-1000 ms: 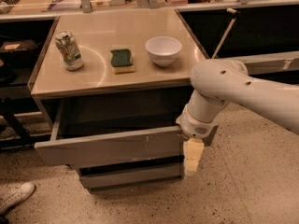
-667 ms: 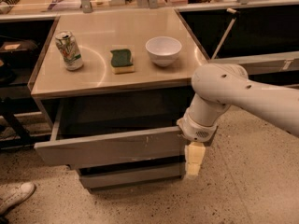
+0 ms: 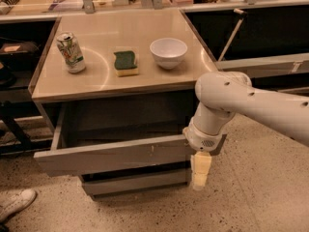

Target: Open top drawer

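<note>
Top drawer [image 3: 116, 156] standing open, gripper [image 3: 201, 172] at its right end.
The flat grey handle-less front juts out below the smooth beige counter's [image 3: 96, 83] front edge, with the deep box showing and pale scratches right of centre. The cream-tipped gripper points floorward under a rounded white arm; whether the jaws are clenched or released, I cannot tell.

high front view down, gripper [image 3: 201, 170] centre-right
</note>
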`<act>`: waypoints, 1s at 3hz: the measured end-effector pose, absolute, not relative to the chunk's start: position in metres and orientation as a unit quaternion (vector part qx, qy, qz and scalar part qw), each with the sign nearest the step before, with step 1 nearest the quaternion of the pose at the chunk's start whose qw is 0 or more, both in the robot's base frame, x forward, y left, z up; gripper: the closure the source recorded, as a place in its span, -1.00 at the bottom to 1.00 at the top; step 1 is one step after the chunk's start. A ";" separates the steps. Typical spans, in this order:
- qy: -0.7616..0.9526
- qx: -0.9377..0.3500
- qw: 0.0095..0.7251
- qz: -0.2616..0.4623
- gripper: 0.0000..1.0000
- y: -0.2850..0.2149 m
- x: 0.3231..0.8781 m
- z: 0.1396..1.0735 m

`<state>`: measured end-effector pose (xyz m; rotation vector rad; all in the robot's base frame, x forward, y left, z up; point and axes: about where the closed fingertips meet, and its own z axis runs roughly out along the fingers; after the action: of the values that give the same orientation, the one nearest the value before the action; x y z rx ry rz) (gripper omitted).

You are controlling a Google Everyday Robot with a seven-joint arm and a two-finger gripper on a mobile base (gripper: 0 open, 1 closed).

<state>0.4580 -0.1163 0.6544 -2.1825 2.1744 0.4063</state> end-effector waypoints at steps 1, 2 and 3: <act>0.695 -0.705 0.012 0.137 -1.00 -0.114 0.451 0.653; 0.699 -0.700 0.009 0.146 -1.00 -0.114 0.438 0.654; 0.699 -0.698 0.005 0.154 -1.00 -0.112 0.421 0.656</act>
<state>0.4215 -0.1121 0.6564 -2.1856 2.1890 0.4826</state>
